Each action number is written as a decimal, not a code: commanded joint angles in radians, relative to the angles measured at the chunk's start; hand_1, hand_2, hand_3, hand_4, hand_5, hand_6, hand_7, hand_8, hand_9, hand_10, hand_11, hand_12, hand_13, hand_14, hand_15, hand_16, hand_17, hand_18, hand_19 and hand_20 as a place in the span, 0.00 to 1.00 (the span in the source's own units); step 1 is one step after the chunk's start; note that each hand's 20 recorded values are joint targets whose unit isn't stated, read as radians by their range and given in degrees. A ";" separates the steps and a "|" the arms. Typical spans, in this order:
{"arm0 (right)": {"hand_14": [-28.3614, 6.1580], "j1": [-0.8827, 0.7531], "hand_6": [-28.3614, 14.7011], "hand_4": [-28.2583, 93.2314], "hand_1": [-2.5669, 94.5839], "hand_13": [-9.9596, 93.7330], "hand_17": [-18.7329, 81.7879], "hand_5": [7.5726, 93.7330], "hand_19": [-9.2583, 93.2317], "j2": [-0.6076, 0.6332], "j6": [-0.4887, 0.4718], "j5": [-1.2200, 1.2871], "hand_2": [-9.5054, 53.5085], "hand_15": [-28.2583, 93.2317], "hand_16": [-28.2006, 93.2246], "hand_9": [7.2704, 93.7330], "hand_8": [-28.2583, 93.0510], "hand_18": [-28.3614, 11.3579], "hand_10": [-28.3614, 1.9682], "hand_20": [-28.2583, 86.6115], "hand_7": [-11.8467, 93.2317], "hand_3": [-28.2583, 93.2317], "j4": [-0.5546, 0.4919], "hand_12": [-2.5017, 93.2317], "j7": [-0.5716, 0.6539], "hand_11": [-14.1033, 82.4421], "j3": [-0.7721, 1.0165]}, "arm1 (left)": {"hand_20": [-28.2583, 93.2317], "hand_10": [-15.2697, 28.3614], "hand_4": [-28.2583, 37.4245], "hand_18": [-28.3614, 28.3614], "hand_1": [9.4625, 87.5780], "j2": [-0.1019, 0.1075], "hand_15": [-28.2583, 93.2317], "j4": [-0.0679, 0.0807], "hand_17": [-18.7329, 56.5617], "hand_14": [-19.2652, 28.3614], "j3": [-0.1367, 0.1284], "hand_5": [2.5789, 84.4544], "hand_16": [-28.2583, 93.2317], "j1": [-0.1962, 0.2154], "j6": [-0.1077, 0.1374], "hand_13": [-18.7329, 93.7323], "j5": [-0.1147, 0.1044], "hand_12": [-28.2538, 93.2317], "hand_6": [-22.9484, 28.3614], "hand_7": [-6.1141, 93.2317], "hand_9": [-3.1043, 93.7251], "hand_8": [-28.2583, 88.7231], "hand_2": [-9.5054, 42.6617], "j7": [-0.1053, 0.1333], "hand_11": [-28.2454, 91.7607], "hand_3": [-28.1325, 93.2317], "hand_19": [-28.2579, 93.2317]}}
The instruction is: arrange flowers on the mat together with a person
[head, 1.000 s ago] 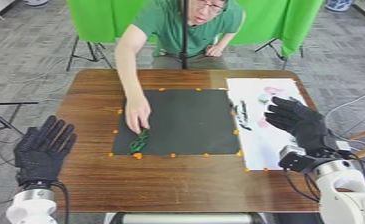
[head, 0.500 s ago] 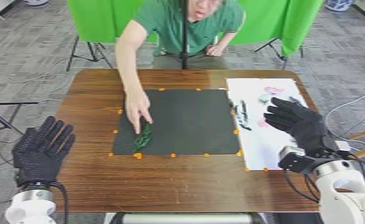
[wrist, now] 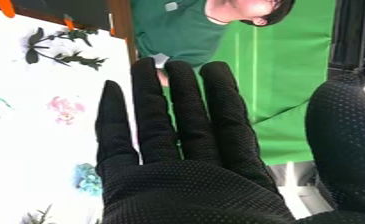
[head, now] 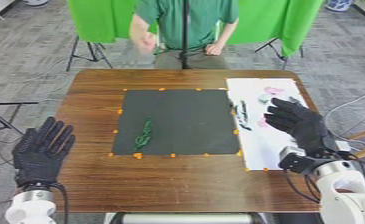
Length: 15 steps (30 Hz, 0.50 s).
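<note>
- Fingers of the left hand (head: 43, 147) are straight and slightly spread, with nothing in them; it hangs over the near left part of the desk (head: 187, 185). Best to keep it there, out of the shared space.
- Green sprig (head: 143, 136) lies flat on the left part of the dark mat (head: 196, 120), its length running away from the robot. It looks like the first piece of the arrangement, so build beside it and avoid brushing it.
- Bare mat to the sprig's right seems the natural place for the next flower; lower it gently and let go only once it rests flat.
- Dark leafy sprays (head: 243, 112) lie at the left side of the white sheet (head: 260, 150), near the mat. They look thin and easily tangled, so a pick should lift clear of them.
- Pink flower (head: 274, 90) lies farther off on the sheet, with a pale blue flower (head: 265, 98) near it. Pinch either low on the stem, if it has one, to spare the petals.
- Fingers of the right hand (head: 296, 120), above the sheet, are straight and a little apart, thumb held wide, pinching nothing. Close them slowly.
</note>
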 commanded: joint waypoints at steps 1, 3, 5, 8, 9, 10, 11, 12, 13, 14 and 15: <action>0.39 0.005 0.57 0.03 0.21 0.50 0.30 0.47 0.41 0.014 0.011 -0.062 0.22 0.34 0.39 0.48 0.14 0.23 0.45 0.37 0.26 0.89 -0.005 0.17 0.015 0.23 0.016 | 0.32 0.66 0.00 0.79 0.23 0.001 0.50 0.009 0.15 0.75 0.003 0.54 0.17 0.011 0.006 0.44 -0.003 0.29 0.62 0.21 0.46 0.15 0.44 0.001 0.42 0.86 0.57; 0.39 -0.004 0.56 0.03 0.21 0.49 0.29 0.46 0.41 0.028 0.044 -0.136 0.22 0.34 0.39 0.47 0.14 0.23 0.44 0.37 0.26 0.89 -0.012 0.17 0.026 0.23 0.029 | 0.32 0.66 0.00 0.79 0.23 0.004 0.50 0.011 0.15 0.75 0.003 0.54 0.17 0.005 0.007 0.44 -0.002 0.29 0.62 0.21 0.46 0.15 0.44 -0.002 0.42 0.86 0.57; 0.38 -0.022 0.56 0.02 0.22 0.49 0.29 0.46 0.41 0.048 0.055 -0.273 0.21 0.34 0.39 0.46 0.14 0.23 0.43 0.37 0.26 0.89 -0.017 0.17 0.043 0.23 0.051 | 0.32 0.66 0.00 0.79 0.23 0.006 0.50 0.012 0.15 0.76 0.004 0.54 0.17 0.005 0.007 0.44 -0.002 0.29 0.62 0.21 0.46 0.15 0.44 -0.003 0.42 0.86 0.57; 0.35 -0.070 0.55 0.02 0.22 0.46 0.29 0.43 0.40 0.055 0.003 -0.562 0.21 0.33 0.39 0.42 0.14 0.24 0.39 0.36 0.26 0.89 -0.034 0.17 0.093 0.23 0.121 | 0.32 0.66 0.00 0.79 0.23 0.008 0.50 0.010 0.15 0.76 0.002 0.54 0.17 0.008 0.006 0.44 0.000 0.29 0.62 0.21 0.46 0.15 0.44 -0.004 0.42 0.86 0.57; 0.35 -0.088 0.55 0.02 0.22 0.44 0.28 0.41 0.40 0.059 0.008 -0.657 0.21 0.32 0.39 0.40 0.14 0.24 0.38 0.35 0.26 0.89 -0.041 0.17 0.112 0.22 0.139 | 0.32 0.66 0.00 0.79 0.23 0.007 0.51 0.010 0.15 0.76 0.000 0.54 0.17 0.011 0.007 0.44 0.000 0.29 0.62 0.21 0.46 0.15 0.44 -0.001 0.42 0.86 0.57; 0.35 -0.108 0.54 0.02 0.22 0.42 0.28 0.40 0.40 0.063 0.018 -0.743 0.20 0.31 0.39 0.39 0.14 0.25 0.37 0.35 0.26 0.89 -0.048 0.17 0.139 0.22 0.155 | 0.32 0.66 0.00 0.79 0.23 0.007 0.51 0.009 0.15 0.76 -0.003 0.54 0.17 0.015 0.009 0.44 -0.001 0.29 0.62 0.21 0.46 0.15 0.44 -0.002 0.42 0.86 0.57; 0.34 -0.121 0.54 0.02 0.22 0.41 0.28 0.39 0.40 0.072 0.044 -0.818 0.20 0.31 0.39 0.38 0.13 0.25 0.36 0.35 0.26 0.89 -0.055 0.17 0.179 0.22 0.159 | 0.32 0.66 0.00 0.79 0.23 0.007 0.51 0.007 0.15 0.76 -0.005 0.54 0.17 0.019 0.009 0.44 -0.003 0.29 0.62 0.21 0.46 0.15 0.45 0.000 0.42 0.86 0.57; 0.33 -0.128 0.53 0.03 0.22 0.41 0.28 0.38 0.40 0.077 0.057 -0.879 0.19 0.31 0.39 0.37 0.14 0.25 0.36 0.35 0.26 0.89 -0.058 0.17 0.221 0.22 0.164 | 0.32 0.66 0.00 0.79 0.23 0.006 0.51 0.006 0.15 0.76 -0.008 0.54 0.17 0.023 0.011 0.44 0.000 0.29 0.62 0.21 0.46 0.15 0.45 0.000 0.42 0.86 0.57; 0.33 -0.133 0.53 0.03 0.22 0.40 0.27 0.37 0.40 0.080 0.055 -0.920 0.19 0.30 0.39 0.36 0.14 0.25 0.35 0.35 0.26 0.89 -0.060 0.17 0.253 0.21 0.172 | 0.32 0.66 0.00 0.79 0.23 0.006 0.51 0.005 0.15 0.76 -0.011 0.54 0.17 0.027 0.011 0.44 0.001 0.29 0.62 0.21 0.46 0.15 0.45 0.000 0.42 0.86 0.57; 0.32 -0.113 0.52 0.03 0.23 0.39 0.27 0.37 0.40 0.102 0.079 -0.974 0.18 0.30 0.39 0.36 0.14 0.24 0.35 0.35 0.25 0.89 -0.059 0.17 0.321 0.21 0.142 | 0.32 0.66 0.00 0.79 0.23 0.006 0.51 0.005 0.15 0.76 -0.012 0.54 0.17 0.029 0.011 0.44 -0.001 0.29 0.62 0.21 0.46 0.15 0.45 0.002 0.42 0.86 0.57; 0.32 -0.109 0.52 0.03 0.23 0.39 0.27 0.37 0.40 0.112 0.077 -1.034 0.17 0.30 0.39 0.35 0.14 0.24 0.34 0.35 0.25 0.89 -0.059 0.17 0.368 0.21 0.136 | 0.32 0.66 0.00 0.79 0.23 0.007 0.51 0.003 0.15 0.76 -0.012 0.54 0.17 0.030 0.013 0.44 -0.004 0.29 0.62 0.21 0.46 0.15 0.45 0.005 0.42 0.86 0.57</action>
